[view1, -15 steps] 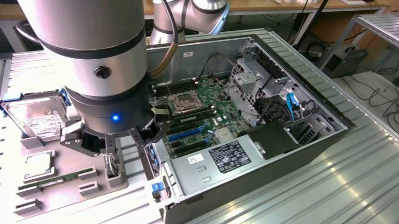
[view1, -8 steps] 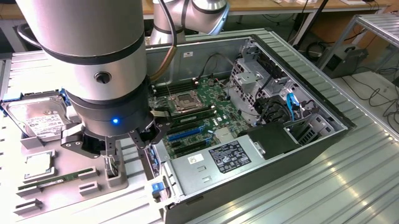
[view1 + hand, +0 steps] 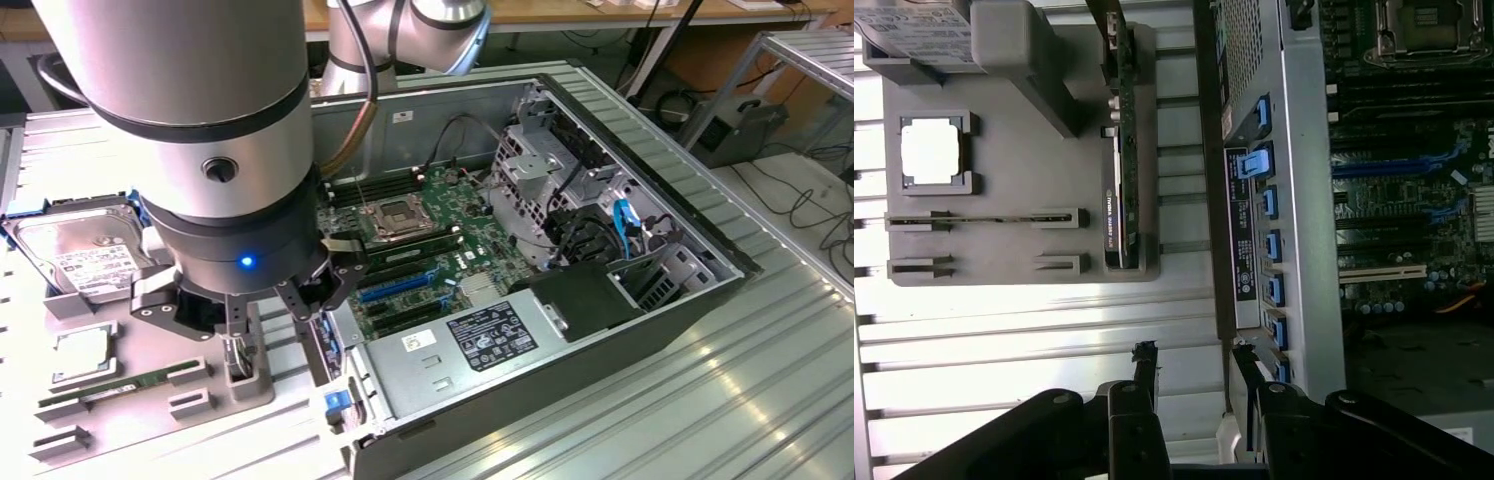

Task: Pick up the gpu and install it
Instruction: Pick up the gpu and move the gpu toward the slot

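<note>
Black end effector (image 3: 1192, 352) gapes empty; flat black gpu card (image 3: 1122, 180) stands unpicked, nine o'clock from the steel computer case (image 3: 441, 100).

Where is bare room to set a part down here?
Free: ribbed table on the exterior view's right of the computer case, and the strip beyond the parts tray's RAM-stick edge. Crowded: the tray, holding hard drive, CPU, RAM stick and gpu.
</note>
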Controlling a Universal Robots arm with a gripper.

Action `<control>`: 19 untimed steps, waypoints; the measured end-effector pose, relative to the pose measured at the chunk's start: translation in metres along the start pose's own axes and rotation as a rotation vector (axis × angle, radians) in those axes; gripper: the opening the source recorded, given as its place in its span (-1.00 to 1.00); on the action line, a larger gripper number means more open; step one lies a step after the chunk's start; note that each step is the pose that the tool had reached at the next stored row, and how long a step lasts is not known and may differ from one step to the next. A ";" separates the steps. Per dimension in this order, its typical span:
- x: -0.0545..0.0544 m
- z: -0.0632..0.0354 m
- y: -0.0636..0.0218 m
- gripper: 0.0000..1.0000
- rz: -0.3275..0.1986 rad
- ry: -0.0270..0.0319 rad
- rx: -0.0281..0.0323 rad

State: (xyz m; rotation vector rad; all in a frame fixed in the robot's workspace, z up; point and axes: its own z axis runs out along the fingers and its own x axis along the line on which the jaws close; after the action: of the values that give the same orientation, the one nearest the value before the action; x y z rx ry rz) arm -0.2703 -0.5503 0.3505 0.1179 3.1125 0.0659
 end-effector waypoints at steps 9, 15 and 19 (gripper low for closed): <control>0.002 0.0059 -0.0004 -0.15 0.000 -0.0001 -0.0001; 0.002 0.0077 -0.0005 -0.15 0.000 -0.0001 -0.0001; 0.003 0.0083 -0.0005 -0.15 0.000 0.0000 -0.0001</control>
State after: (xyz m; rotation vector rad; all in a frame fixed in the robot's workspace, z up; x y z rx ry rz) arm -0.2730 -0.5503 0.3422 0.1180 3.1126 0.0661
